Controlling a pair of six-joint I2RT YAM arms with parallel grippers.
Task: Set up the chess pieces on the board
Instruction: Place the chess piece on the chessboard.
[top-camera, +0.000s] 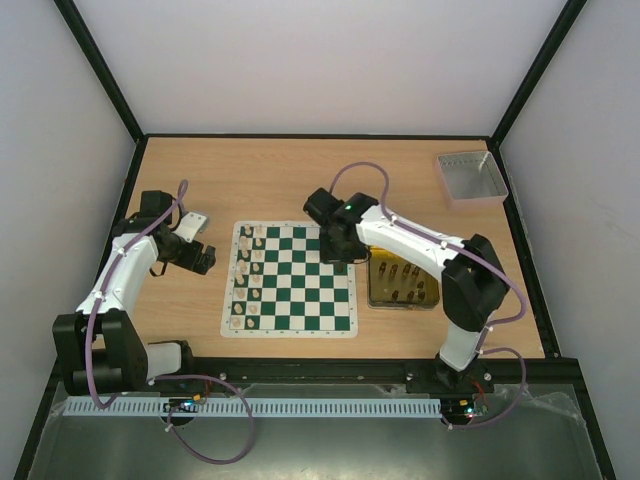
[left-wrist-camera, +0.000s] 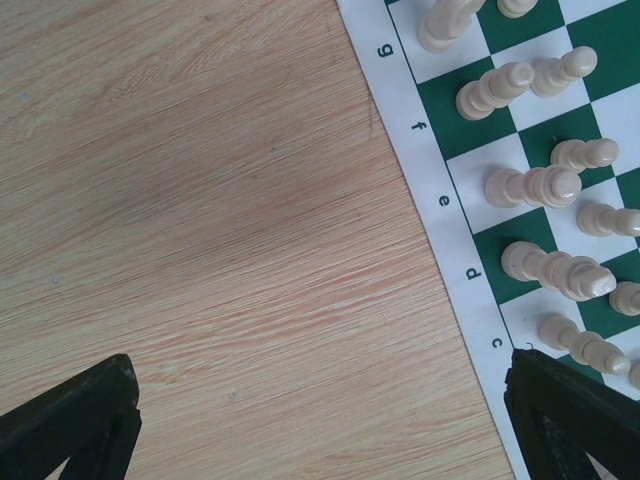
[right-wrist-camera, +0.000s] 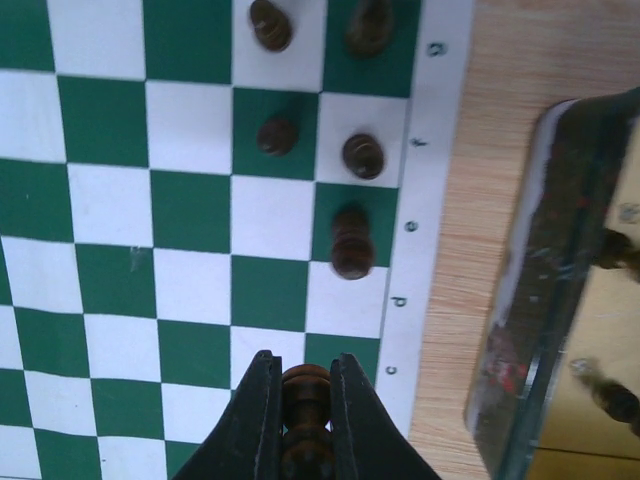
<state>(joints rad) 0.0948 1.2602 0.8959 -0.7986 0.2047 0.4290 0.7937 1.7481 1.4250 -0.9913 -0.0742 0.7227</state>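
The green and white board (top-camera: 288, 331) lies mid-table. Cream chess pieces (top-camera: 248, 275) stand in its two left columns, and they show up close in the left wrist view (left-wrist-camera: 545, 270). Several dark brown pieces (right-wrist-camera: 351, 243) stand on the squares by the board's right border (right-wrist-camera: 412, 230). My right gripper (right-wrist-camera: 305, 385) hangs over the board's right side (top-camera: 340, 255), shut on a dark brown piece (right-wrist-camera: 305, 400) above a square near the c mark. My left gripper (left-wrist-camera: 320, 430) is open over bare wood just left of the board (left-wrist-camera: 440, 200), holding nothing (top-camera: 200, 258).
A gold tin (top-camera: 402, 283) with several dark pieces inside sits right of the board, and its near wall (right-wrist-camera: 545, 300) shows close to my right gripper. A grey tray (top-camera: 470, 177) stands at the back right. Black frame posts line the table's edges.
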